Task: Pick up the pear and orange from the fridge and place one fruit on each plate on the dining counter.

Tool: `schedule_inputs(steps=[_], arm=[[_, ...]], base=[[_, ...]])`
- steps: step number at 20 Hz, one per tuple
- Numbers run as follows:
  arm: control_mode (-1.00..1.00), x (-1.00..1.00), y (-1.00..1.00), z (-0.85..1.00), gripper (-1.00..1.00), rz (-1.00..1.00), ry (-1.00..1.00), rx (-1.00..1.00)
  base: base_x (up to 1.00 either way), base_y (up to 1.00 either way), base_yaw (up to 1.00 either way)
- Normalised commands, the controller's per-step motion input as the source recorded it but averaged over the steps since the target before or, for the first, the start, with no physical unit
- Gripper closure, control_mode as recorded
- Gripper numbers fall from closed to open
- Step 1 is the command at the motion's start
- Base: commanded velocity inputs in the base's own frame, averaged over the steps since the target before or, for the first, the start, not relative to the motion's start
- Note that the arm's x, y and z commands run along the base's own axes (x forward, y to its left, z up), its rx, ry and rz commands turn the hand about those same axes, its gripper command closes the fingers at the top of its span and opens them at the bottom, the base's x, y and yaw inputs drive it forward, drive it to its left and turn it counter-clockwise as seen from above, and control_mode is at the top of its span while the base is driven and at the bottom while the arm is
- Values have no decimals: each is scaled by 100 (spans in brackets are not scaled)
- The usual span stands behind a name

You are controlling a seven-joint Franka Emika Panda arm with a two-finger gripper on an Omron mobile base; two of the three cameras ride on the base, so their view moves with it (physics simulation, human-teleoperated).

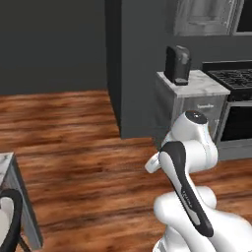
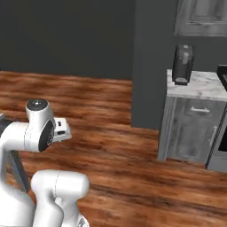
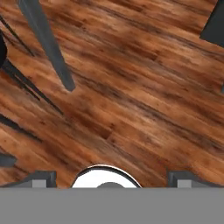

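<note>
Gripper (image 3: pixel 112 179) spread, empty, over wood floor (image 3: pixel 131 96); no fruit or fridge in sight. Advice: keep arm tucked while driving.

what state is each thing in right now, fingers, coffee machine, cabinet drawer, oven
fingers: spread wide, nothing between them, wooden floor beneath
coffee machine: upright on the marble worktop
cabinet drawer: shut
oven: door shut
stove: burners bare, no pan on them
</note>
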Motion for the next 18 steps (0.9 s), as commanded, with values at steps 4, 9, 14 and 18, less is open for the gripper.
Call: schedule_inputs(steps=[4,9,14,18], arm=[[100,0,0,0,-100,0,0,0],[100,0,0,0,-100,0,0,0],[100,0,0,0,-100,0,0,0],[100,0,0,0,-100,0,0,0]], base=[[-4,6,-98],[0,1,-99],[0,0,-99],[0,2,-100]])
